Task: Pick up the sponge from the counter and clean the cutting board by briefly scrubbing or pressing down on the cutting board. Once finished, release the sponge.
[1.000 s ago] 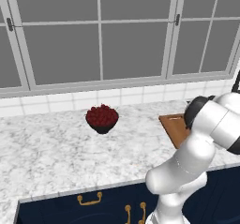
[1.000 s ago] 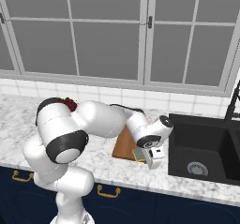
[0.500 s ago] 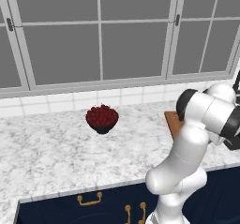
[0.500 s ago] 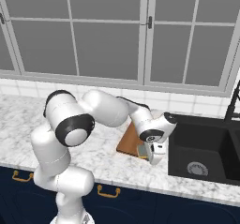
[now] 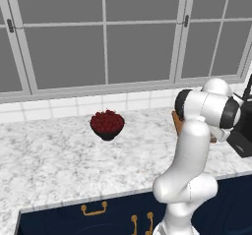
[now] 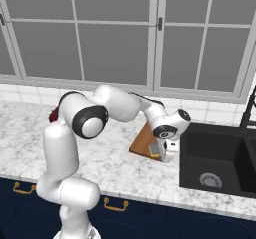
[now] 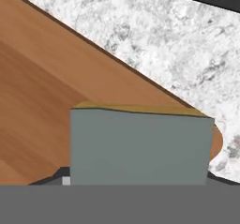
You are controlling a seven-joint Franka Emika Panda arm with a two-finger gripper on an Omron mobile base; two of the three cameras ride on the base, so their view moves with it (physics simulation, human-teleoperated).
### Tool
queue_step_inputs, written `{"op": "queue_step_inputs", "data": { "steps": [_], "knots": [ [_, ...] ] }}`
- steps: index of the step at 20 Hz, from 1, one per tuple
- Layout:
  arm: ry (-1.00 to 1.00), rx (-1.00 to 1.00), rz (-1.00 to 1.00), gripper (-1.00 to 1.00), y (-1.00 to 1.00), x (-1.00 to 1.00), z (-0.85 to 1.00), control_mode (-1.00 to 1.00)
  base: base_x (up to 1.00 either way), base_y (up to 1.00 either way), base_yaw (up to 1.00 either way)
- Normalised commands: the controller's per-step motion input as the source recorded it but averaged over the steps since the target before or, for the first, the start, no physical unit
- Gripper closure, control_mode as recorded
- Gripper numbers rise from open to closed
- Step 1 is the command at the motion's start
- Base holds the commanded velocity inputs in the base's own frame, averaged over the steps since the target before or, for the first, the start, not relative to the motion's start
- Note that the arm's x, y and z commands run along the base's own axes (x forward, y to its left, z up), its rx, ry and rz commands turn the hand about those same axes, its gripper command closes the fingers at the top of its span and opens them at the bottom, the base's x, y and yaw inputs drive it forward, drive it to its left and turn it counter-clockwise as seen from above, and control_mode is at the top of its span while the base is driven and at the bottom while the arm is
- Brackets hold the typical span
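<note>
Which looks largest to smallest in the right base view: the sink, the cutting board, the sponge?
1. Sink, largest.
2. Cutting board, though the arm hides part of it.
3. Sponge, smallest, at the gripper.

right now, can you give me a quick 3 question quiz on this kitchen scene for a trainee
1. True or false: the sponge is over the cutting board, near one of its corners.
2. Multiple choice: what sits on the counter to the left of the arm in the left base view? A) a bowl of dark red fruit B) a kettle C) a stack of plates
3. Fill in: in the right base view, the gripper works between the board and the black ____.

Key
1. True. In the hand view the grey-green block is just beside the board's rounded corner.
2. A, the bowl of dark red fruit.
3. sink.
</note>
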Motion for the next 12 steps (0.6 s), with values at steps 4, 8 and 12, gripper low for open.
{"op": "queue_step_inputs", "data": {
  "steps": [4,8,12],
  "knots": [
    [-0.05,0.06,0.00,1.00,-0.05,0.51,0.00,-1.00,0.00,0.00,0.00],
    [-0.08,0.07,0.00,1.00,-0.01,0.54,0.00,-1.00,0.00,0.00,0.00],
    [-0.08,0.02,0.00,1.00,0.00,0.69,0.00,-1.00,0.00,0.00,0.00]
  ]
}}
